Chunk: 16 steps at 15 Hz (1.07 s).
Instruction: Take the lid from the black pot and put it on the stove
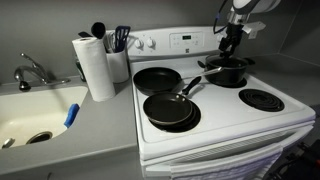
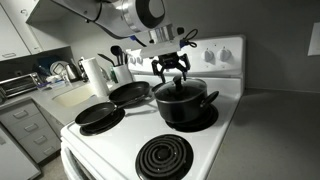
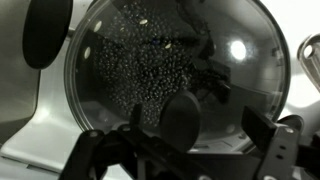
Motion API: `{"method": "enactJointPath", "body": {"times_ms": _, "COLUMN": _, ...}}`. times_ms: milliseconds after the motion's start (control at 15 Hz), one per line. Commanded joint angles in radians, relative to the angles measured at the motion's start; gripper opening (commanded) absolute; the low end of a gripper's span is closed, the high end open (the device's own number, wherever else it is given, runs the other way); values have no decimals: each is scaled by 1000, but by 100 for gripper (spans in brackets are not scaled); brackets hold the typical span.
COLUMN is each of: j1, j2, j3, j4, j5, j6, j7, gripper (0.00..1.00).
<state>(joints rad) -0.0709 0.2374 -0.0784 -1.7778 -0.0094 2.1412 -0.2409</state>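
The black pot (image 1: 229, 74) (image 2: 186, 104) stands on a back burner of the white stove (image 1: 232, 118) (image 2: 118, 141). The clear glass lid (image 1: 226, 64) (image 2: 180, 90) rests on the pot, and in the wrist view it fills most of the picture (image 3: 150, 70), with its dark knob (image 3: 180, 118) near the bottom. My gripper (image 1: 230, 46) (image 2: 173, 70) (image 3: 185, 150) hangs just above the lid. It is open, with one finger on each side of the knob and neither touching it.
Two black frying pans (image 1: 157, 78) (image 1: 168, 108) (image 2: 128, 94) (image 2: 98, 115) sit on the other burners beside the pot. One coil burner (image 1: 261, 99) (image 2: 163, 157) is bare. A paper towel roll (image 1: 97, 67), a utensil holder (image 1: 119, 62) and a sink (image 1: 35, 115) are on the counter.
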Motion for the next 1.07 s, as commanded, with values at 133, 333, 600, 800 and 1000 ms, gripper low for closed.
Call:
{"method": "enactJointPath", "body": {"times_ms": 133, "j1": -21, "j2": 19, "j3": -2, "j4": 25, "j5": -32, "j6": -23, "j7": -4, "gripper": 100}}
{"method": "enactJointPath", "body": {"times_ms": 333, "j1": -26, "j2": 21, "j3": 2, "j4": 33, "j5": -25, "j6": -21, "j7": -16, "gripper": 75}}
{"method": "enactJointPath", "body": {"times_ms": 600, "j1": -27, "j2": 19, "j3": 5, "j4": 37, "j5": -16, "j6": -18, "j7": -27, "gripper": 52}}
{"method": "enactJointPath", "body": {"times_ms": 800, "j1": -28, "j2": 18, "j3": 5, "j4": 35, "j5": -16, "j6": -17, "j7": -31, "gripper": 31}}
{"method": "enactJointPath", "body": {"times_ms": 1000, "j1": -25, "j2": 16, "j3": 11, "j4": 33, "j5": -13, "j6": -16, "j7": -32, "gripper": 14}}
